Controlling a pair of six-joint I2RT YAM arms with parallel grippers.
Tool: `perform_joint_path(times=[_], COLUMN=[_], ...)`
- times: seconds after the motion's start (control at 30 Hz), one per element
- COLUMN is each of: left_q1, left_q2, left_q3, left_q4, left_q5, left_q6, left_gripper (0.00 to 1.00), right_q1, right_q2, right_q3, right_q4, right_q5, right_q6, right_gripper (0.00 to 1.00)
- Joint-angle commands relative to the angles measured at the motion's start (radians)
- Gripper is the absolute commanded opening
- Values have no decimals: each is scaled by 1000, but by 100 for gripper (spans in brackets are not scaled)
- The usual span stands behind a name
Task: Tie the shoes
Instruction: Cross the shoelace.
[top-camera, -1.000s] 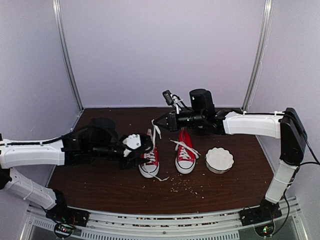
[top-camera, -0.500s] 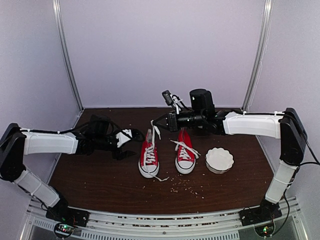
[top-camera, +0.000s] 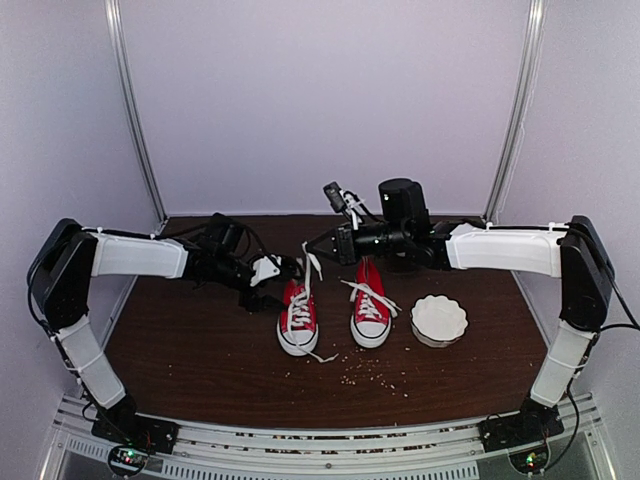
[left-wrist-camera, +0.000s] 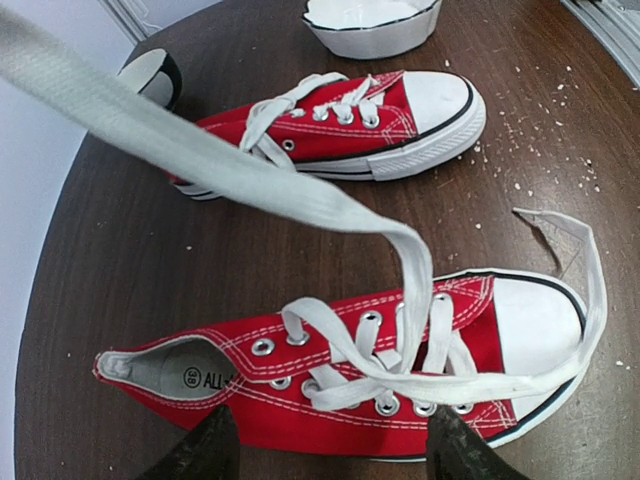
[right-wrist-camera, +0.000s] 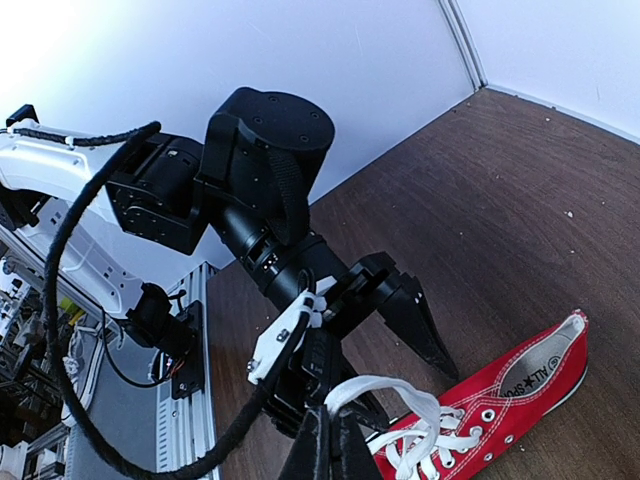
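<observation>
The left gripper (top-camera: 287, 268) has swung off the left shoe (top-camera: 298, 322) and back to its heel at 11 o'clock, with its fingers apart and empty. Both shoes sit mid-table, toes toward 6 o'clock, the right shoe (top-camera: 371, 312) at 3 o'clock. The right gripper (top-camera: 316, 245) stays clamped on the lace (top-camera: 309, 272), lifted toward 12 o'clock. No knot is formed yet; the left arm is probably repositioning.

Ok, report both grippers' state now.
Left gripper: open, holding nothing.
Right gripper: shut on the white lace.
</observation>
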Motion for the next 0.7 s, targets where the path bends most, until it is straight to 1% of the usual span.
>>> perform_joint_path(times=[0.0,0.1,0.2,0.37,0.47,0.53,0.6,0.67], left_q1=[-1,-5,-12,-44,-52,-52,-52,-56], left_q2=[56,82,82,101,93,79,72,81], left_q3=[103,145,146,157,136,101,75,76], left_q4=[-140,-180,-180,-159,-109,-33,29,63], left_q5=[55,60,62,-10,-44,-56,-58,-89], left_q6=[89,98,104,89,90,87,81,64], left_gripper=[64,62,62,64,66,66,66,65], right_q1=[-6,-6,-6,-6,-5,-5,-5,-6], right_q2=[-41,-40,-39,-46,-71,-88,-100,-105], right_q3=[1,1,1,-2,-29,-50,-62,-67], right_q4=[-11,-15,-15,2,52,74,86,87], right_q5=[12,14,14,4,2,10,18,24], right_q6=[-17,-20,-18,-6,23,36,43,45], right_gripper=[0,0,0,0,0,0,0,0])
